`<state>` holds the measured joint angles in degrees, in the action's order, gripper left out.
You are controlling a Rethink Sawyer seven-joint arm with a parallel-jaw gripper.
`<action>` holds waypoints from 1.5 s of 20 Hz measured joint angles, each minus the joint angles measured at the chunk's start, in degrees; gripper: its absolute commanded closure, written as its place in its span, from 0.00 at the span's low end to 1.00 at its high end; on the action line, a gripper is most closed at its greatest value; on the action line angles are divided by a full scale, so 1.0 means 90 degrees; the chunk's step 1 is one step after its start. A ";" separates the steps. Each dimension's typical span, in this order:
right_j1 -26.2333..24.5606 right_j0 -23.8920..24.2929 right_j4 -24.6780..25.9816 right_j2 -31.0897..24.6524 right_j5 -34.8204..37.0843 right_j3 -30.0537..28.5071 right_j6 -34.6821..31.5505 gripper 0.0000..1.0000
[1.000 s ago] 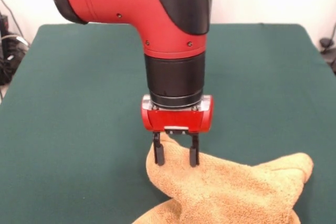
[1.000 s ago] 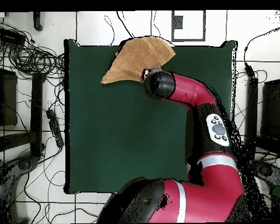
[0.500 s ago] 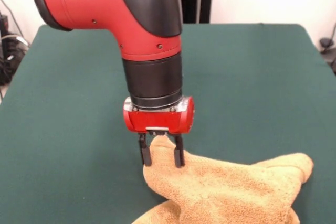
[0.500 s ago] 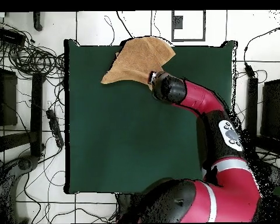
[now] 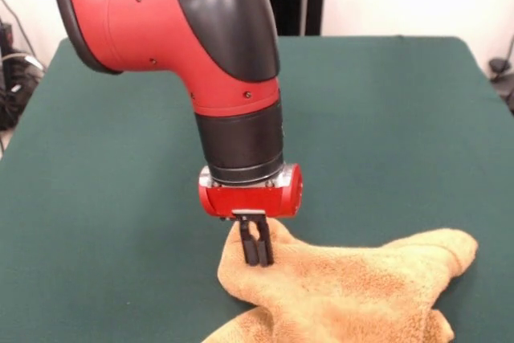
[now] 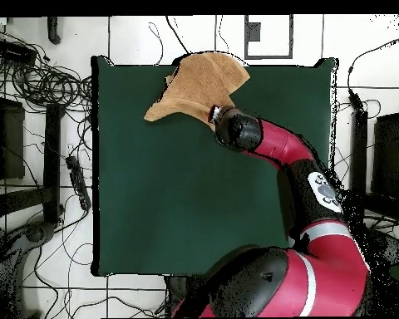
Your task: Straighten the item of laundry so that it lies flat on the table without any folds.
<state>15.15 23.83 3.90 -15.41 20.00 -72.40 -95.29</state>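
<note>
The item of laundry [image 5: 353, 295], an orange-tan terry towel, lies crumpled with folds at the bottom right of the front view. In the overhead view the towel [image 6: 199, 83] sits at the top edge of the dark green table [image 6: 178, 191]. My gripper [image 5: 256, 261] points straight down at the towel's left end. Its black fingers [image 5: 250, 248] are pressed together and pinch a raised ridge of cloth. In the overhead view the arm's wrist [image 6: 236, 130] covers the gripper at the towel's lower right corner.
The green table [image 5: 112, 158] stretches wide to the left of and behind the towel. The towel reaches the table's edge. Cables and gear [image 6: 36, 83] lie on the floor beside the table, and dark equipment [image 6: 386, 166] stands on the other side.
The fingers, spread apart over the towel's end in both earlier frames, have come together on the cloth. The wrist shifted sideways, then sank slightly.
</note>
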 measured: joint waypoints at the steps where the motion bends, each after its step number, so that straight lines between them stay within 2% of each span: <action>1: -0.0015 -0.0005 0.0034 0.0000 -0.0015 0.0000 0.0000 1.00; 16: -0.0055 -0.0037 0.0304 0.0000 -0.0189 0.0001 0.0000 1.00; 17: -0.0053 -0.0040 0.0304 -0.0004 -0.0189 0.0001 0.0000 0.00; 30: 0.0030 -0.0175 0.0375 -0.0013 -0.0194 -0.0022 0.0000 0.00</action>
<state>15.42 22.25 7.28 -15.53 18.25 -72.60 -95.29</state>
